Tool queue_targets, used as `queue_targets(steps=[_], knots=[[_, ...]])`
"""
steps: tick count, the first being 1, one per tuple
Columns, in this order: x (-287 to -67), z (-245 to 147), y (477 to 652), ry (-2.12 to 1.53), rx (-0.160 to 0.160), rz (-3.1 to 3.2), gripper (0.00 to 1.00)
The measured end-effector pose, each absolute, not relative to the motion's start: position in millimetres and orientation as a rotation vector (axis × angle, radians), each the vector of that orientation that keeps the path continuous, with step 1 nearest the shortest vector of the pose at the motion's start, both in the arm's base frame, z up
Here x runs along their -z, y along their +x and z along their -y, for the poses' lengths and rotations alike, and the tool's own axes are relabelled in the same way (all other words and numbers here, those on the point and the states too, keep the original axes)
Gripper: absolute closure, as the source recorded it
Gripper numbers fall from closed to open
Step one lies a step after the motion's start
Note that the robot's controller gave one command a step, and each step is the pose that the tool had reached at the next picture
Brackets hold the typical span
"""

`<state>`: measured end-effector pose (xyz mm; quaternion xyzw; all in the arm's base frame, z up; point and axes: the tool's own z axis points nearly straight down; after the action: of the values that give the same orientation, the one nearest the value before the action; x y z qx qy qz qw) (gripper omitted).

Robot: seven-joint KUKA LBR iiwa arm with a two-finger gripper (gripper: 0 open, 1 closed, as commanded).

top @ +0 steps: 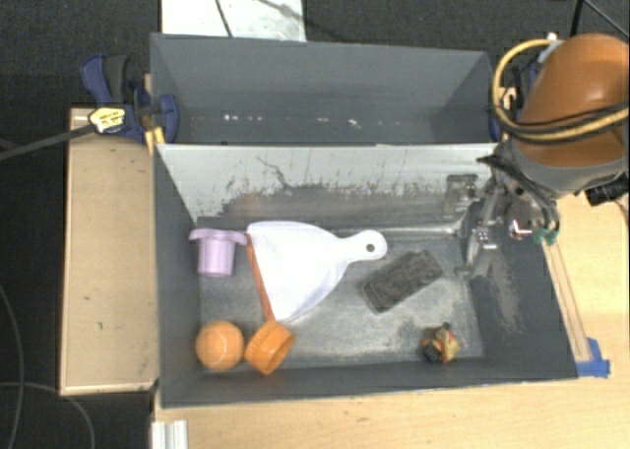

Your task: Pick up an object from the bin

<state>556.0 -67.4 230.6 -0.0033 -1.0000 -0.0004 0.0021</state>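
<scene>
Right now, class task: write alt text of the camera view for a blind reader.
The gripper hangs at the right side of a grey bin, nearest a dark grey pad. A white scoop lies mid-bin, with a lilac cup, an orange ball and an orange cap left of it; a brown toy sits front right.

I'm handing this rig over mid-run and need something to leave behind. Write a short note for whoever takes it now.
End effector: inside the bin at its right side, just right of the dark grey pad; open or shut cannot be told.
Things: small mottled toy front right; white dustpan, lilac cup, orange ball, orange ring at left.
Done: nothing lifted; all lie on the floor.
Left: grasp one, lift it out.
</scene>
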Motion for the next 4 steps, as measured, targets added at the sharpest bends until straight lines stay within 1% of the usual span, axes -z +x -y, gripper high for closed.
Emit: queue_targets(steps=[1, 2, 3, 4], knots=[[-235, 67, 557.5, -0.007, 0.000, 3.145, 0.00], [-193, 56, 532.3, 0.023, -0.002, 3.152, 0.00], [-134, 47, 526.0, -0.031, 0.000, 3.147, 0.00], [-84, 30, 542.6, -0.198, 0.001, 3.141, 0.00]])
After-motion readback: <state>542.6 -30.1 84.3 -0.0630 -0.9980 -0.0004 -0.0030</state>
